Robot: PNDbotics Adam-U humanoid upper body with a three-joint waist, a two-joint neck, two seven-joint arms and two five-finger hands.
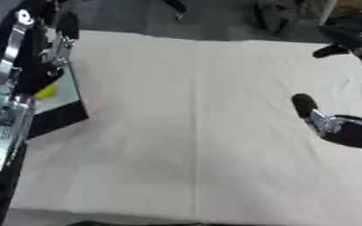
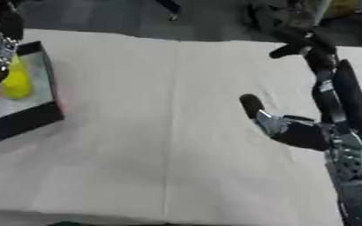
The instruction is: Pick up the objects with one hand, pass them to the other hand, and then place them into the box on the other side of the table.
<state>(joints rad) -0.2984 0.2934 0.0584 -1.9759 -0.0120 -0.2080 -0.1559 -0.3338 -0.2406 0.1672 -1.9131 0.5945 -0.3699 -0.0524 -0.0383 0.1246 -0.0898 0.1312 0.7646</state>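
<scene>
A yellow object (image 2: 16, 81) sits inside the box (image 2: 31, 115), a black-walled tray with a pale floor at the table's left edge. My left hand (image 1: 57, 49) hangs right over the box, well above the yellow object; it does not touch the object. In the left eye view my left arm hides most of the box, and only a bit of the yellow object (image 1: 45, 91) shows. My right hand (image 2: 280, 126) hovers over the right side of the table, open, with one fingertip (image 2: 251, 104) pointing left across the table and nothing in it.
A pale cloth covers the table (image 1: 192, 132), with a crease running down its middle. Dark things lie on the floor beyond the far edge. My right forearm (image 2: 335, 97) stretches along the right edge.
</scene>
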